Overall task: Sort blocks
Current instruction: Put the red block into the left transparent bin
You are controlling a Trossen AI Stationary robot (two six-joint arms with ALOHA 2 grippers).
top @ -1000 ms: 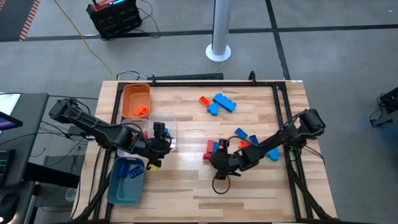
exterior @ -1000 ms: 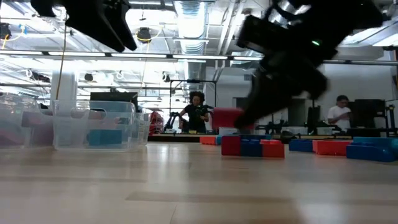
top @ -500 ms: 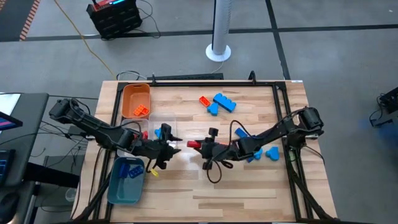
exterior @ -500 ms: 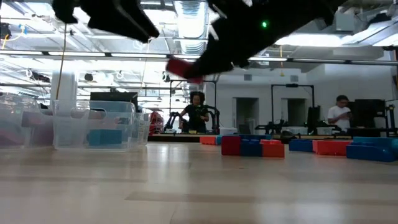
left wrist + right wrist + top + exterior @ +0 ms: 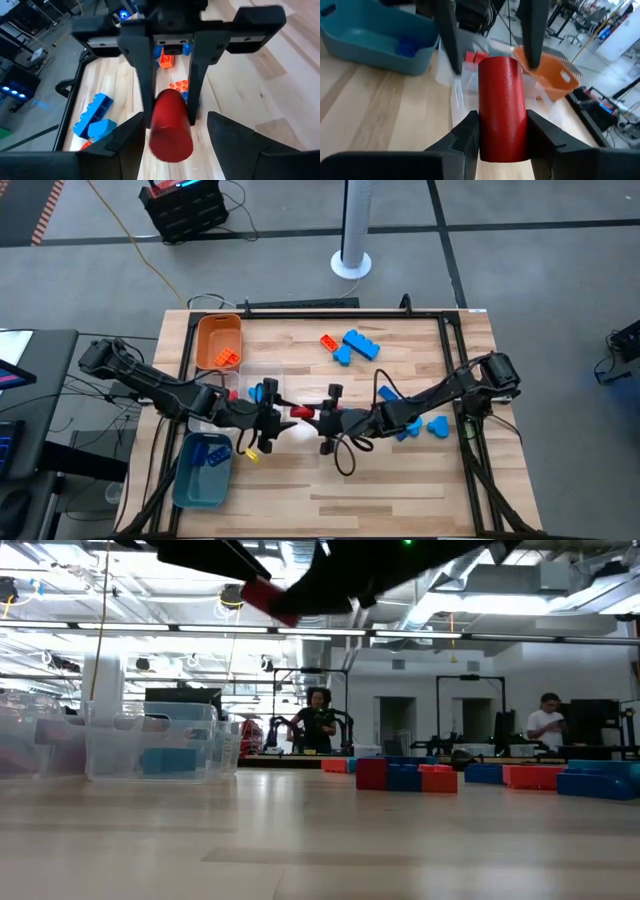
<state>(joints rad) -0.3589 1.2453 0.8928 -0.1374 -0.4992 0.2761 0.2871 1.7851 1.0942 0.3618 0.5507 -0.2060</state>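
My right gripper (image 5: 314, 417) is shut on a red cylinder block (image 5: 300, 413), high above the table's middle. My left gripper (image 5: 277, 414) faces it from the left and is open. Its two fingers (image 5: 449, 45) stand on either side of the cylinder's free end (image 5: 171, 140); I cannot tell whether they touch it. In the low view the red block (image 5: 268, 597) hangs near the top of the picture. Other blocks lie on the table: blue and orange ones (image 5: 357, 345) at the far middle, blue ones (image 5: 432, 425) at the right. My right gripper pinches the red cylinder's round side (image 5: 488, 137) between its two fingers, at the end nearest the wrist. The fingers come about level from the table's right and lie along the cylinder. The cylinder juts past the fingertips toward my left gripper, clear of the table.
Three trays stand at the left: an orange tray (image 5: 205, 332) holding orange blocks, a clear tray (image 5: 245, 378), and a teal tray (image 5: 188, 480) holding two blue blocks. A row of red and blue blocks (image 5: 405, 776) lies on the table in the low view.
My right gripper has risen from the block pile right of centre and gone toward the table's left, tipping from pointing down to nearly level. The red cylinder came up with it, clear of the table. My left gripper has tipped up toward level, facing the cylinder.
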